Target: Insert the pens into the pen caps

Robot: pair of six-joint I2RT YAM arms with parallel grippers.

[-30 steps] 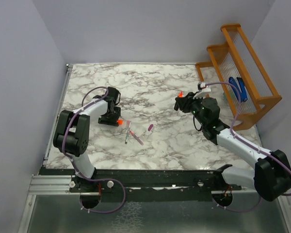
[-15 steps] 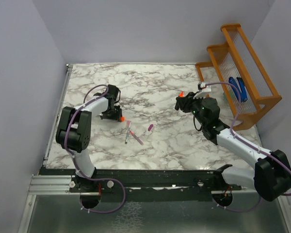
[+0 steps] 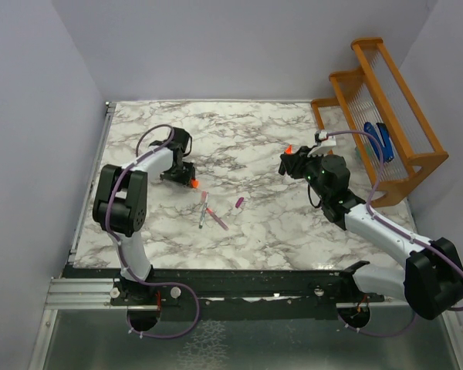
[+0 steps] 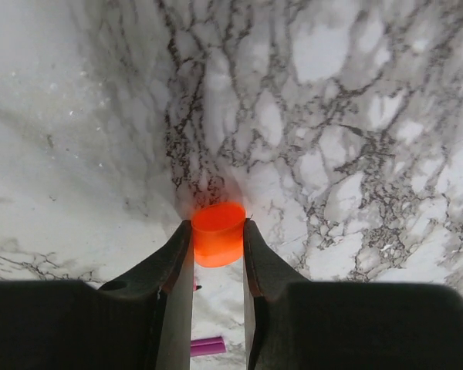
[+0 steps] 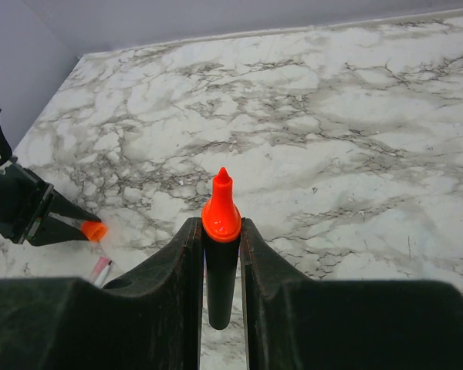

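Note:
My left gripper (image 3: pixel 187 181) is shut on the bright orange cap (image 4: pixel 218 233), held above the marble at the left; the cap also shows in the top view (image 3: pixel 193 183) and the right wrist view (image 5: pixel 93 230). My right gripper (image 3: pixel 288 158) is shut on the stubby black marker (image 5: pixel 221 277), its orange tip (image 5: pixel 221 202) pointing up. The slim whitish-grey pen (image 3: pixel 204 213) and the slim pink pen (image 3: pixel 216 217) lie crossed on the table between the arms. The magenta-purple cap (image 3: pixel 238 203) lies to their right and shows between my left fingers (image 4: pixel 207 346).
An orange wooden rack (image 3: pixel 386 116) stands at the back right with blue chunky objects (image 3: pixel 380 139) in it. Grey walls close the table at the left, back and right.
My left gripper has closed on and turned with the orange cap, moving slightly toward the back. The right arm has barely moved.

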